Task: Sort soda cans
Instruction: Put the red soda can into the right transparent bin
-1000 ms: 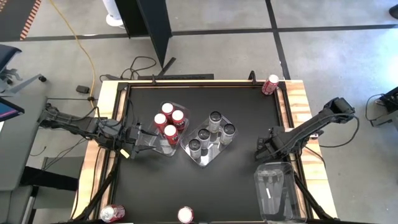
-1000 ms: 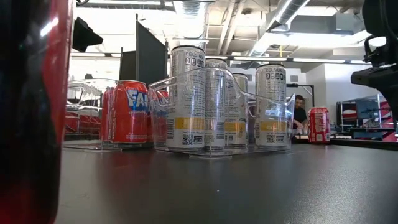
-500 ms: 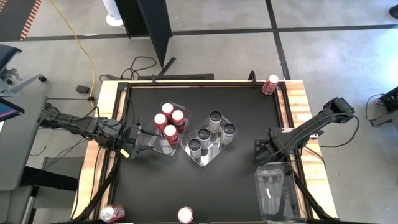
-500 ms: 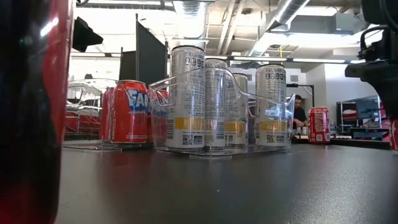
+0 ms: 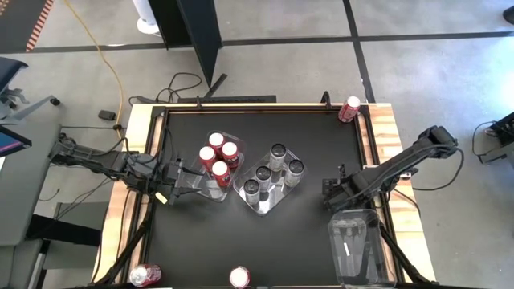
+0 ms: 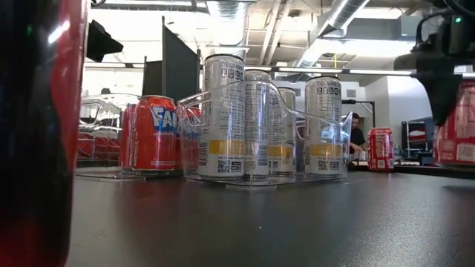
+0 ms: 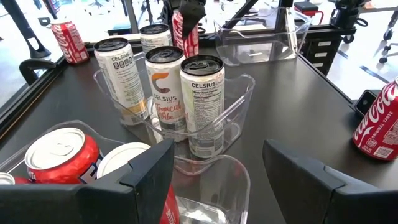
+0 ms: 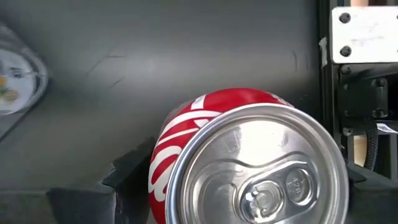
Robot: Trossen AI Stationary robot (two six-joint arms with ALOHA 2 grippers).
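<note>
The right gripper [image 5: 332, 195] is working over the right half of the black table [image 5: 313, 241], just ahead of an empty clear tray [image 5: 353, 249] lying at the near right corner. Its fingers are standing wide apart and clamping a red can [image 8: 249, 162] — the right wrist view is showing the silver top between the two dark fingers, and the low view is showing the same can [image 6: 456, 122] hanging clear of the table surface under the gripper body.

The left gripper [image 5: 191, 183] is waiting at the left side, its fingers [image 7: 155, 168] parted around the near end of the clear tray of red cans [image 5: 210, 189] and gripping nothing that can be seen.

Locations of the soda cans:
- Four red cans [image 5: 218, 156] are standing upright in that left tray.
- Four silver-grey cans [image 5: 273, 170] are standing upright in a second clear tray [image 5: 265, 207], which is lying diagonally at the table centre, just beside the first.
- One red can [image 5: 349, 108] is standing at the far right corner.
- Two more red cans are sitting at the near edge — one at the near left corner [image 5: 145, 276], one near the middle [image 5: 239, 278].

In the low view a person [image 6: 358, 132] is showing in the room beyond the table.
</note>
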